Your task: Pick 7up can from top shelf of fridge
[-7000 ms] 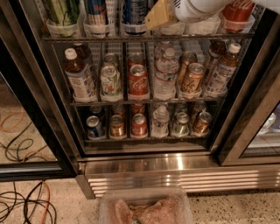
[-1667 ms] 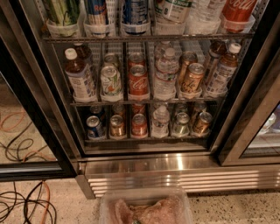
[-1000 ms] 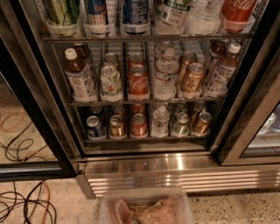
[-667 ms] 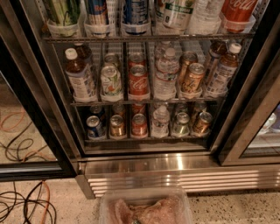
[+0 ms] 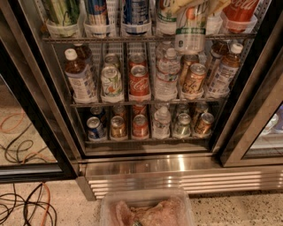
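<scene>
The 7up can (image 5: pixel 190 27), white-silver with green lettering and a red spot, hangs in front of the top shelf (image 5: pixel 110 39) of the fridge (image 5: pixel 53 128). Its bottom sits below the rack's front edge. My gripper (image 5: pixel 195 5) reaches in from the top edge, and its beige fingers (image 5: pixel 217 6) are closed around the can's upper part. Most of the gripper is out of view above. Another white-green can (image 5: pixel 164 16) stands in its holder just left of the held can.
The top shelf also holds a green-striped can (image 5: pixel 65 13), blue cans (image 5: pixel 135 12) and a red Coca-Cola can (image 5: pixel 239 13). Two lower racks (image 5: pixel 146 102) carry bottles and cans. The ribbed steel base (image 5: pixel 177 172), a clear bin (image 5: pixel 146 209) and floor cables (image 5: pixel 22 207) lie below.
My gripper was out of view in the recent frames. It now shows at the top with the 7up can, held lower and in front of the top rack's edge.
</scene>
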Tool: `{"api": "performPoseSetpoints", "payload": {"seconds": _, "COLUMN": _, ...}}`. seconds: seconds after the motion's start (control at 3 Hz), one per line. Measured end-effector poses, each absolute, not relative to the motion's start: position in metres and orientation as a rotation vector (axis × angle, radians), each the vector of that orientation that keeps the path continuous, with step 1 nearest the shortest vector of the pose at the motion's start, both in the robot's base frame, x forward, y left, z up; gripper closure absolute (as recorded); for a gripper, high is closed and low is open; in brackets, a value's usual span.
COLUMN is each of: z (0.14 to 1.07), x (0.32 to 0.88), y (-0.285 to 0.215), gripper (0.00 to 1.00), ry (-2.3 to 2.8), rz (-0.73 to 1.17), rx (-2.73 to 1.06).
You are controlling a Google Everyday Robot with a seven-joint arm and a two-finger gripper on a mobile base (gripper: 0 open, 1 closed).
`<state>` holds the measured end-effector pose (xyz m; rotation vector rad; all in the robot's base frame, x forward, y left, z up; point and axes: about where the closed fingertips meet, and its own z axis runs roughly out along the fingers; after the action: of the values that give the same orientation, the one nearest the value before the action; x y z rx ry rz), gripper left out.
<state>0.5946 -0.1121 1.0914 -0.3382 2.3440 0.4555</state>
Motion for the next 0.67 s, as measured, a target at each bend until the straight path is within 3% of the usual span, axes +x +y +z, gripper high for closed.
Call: {"api": "performPoseSetpoints", "payload": {"seconds": 0.67, "z": 1.0906, "x": 0.5946, "y": -0.1104, "gripper": 1.00, "ry": 2.348, "rz": 0.458, "rx": -0.340}}
